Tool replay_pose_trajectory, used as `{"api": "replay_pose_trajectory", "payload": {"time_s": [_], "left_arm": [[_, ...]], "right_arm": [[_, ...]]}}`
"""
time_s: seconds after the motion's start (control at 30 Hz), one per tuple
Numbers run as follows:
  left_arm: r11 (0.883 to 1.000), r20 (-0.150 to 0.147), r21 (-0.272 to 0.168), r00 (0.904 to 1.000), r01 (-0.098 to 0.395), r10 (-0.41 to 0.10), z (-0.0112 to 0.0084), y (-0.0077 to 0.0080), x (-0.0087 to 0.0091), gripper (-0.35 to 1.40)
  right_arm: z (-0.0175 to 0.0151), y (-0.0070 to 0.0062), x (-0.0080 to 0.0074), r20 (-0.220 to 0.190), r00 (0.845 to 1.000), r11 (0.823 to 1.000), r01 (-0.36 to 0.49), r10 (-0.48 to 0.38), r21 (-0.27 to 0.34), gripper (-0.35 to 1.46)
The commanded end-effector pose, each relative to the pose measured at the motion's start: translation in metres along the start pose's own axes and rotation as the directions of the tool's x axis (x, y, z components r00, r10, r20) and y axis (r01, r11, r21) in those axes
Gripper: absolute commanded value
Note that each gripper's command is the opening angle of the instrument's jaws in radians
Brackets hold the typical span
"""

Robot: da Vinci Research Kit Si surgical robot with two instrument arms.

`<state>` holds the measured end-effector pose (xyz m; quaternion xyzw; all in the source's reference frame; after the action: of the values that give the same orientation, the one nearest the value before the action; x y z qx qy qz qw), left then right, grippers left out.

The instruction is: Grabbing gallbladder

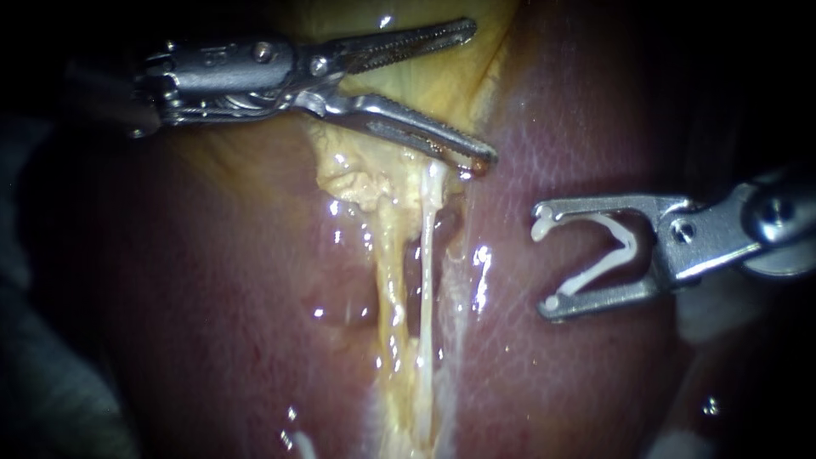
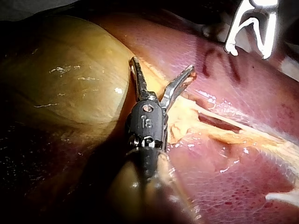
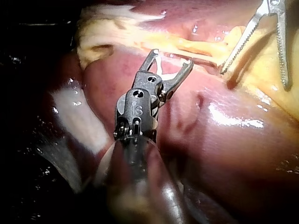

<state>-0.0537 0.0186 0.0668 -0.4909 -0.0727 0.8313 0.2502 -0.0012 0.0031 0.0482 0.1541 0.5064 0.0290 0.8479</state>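
End effector, left instrument: jaws apart beside gallbladder. End effector, right instrument: jaws apart, holding open white clip; shaft cut off.

The reddish liver fills my view; on it lie the olive-yellow gallbladder and a pale tube.

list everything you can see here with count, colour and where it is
gallbladder: one, yellow-green, ahead of the left instrument
liver: one, red-pink, around the gallbladder
tubes: two, pale yellow-white, side by side, running from the gallbladder's narrow end across the liver
clip: one, white, held in the right instrument
left instrument: one, metal, open over the gallbladder's narrow end, holding nothing
right instrument: one, metal, over the liver, beside the tubes but apart from them
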Motion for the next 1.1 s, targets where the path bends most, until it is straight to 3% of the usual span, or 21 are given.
{"api": "replay_pose_trajectory", "payload": {"time_s": [0.03, 0.33, 0.73, 0.9, 1.1], "left_arm": [[1.0, 0.0, 0.0, 1.0, 0.0, 0.0, -0.0001, 0.0001, 0.0, 1.13], [1.0, -0.001, -0.009, 1.0, 0.0, 0.0, -0.0022, 0.001, 0.0, 1.13], [0.999, -0.008, -0.047, 1.0, -0.003, 0.002, -0.0099, 0.0024, -0.0002, 1.08], [0.998, 0.031, -0.068, 0.9995, -0.009, 0.011, -0.0128, 0.0022, -0.0012, 1.01], [0.997, 0.089, -0.079, 0.9958, -0.014, 0.021, -0.0138, 0.0025, -0.0021, 0.89]], "right_arm": [[0.0, 0.0, 0.0, 0.0, 1.0, 1.0, 0.0, 0.0, 0.0, 0.49], [0.0, 0.0, 0.0, 0.0, 1.0, 1.0, 0.0, 0.0, 0.0, 0.49], [-0.0001, 0.0, 0.0, 0.0, 1.0, 1.0, 0.0, 0.0, 0.0, 0.49], [-0.0001, -0.0001, 0.0, 0.0, 1.0, 1.0, 0.0, 0.0, 0.001, 0.49], [-0.0002, -0.0001, -0.0001, 0.0, 1.0, 1.0, 0.001, -0.001, 0.001, 0.49]]}}
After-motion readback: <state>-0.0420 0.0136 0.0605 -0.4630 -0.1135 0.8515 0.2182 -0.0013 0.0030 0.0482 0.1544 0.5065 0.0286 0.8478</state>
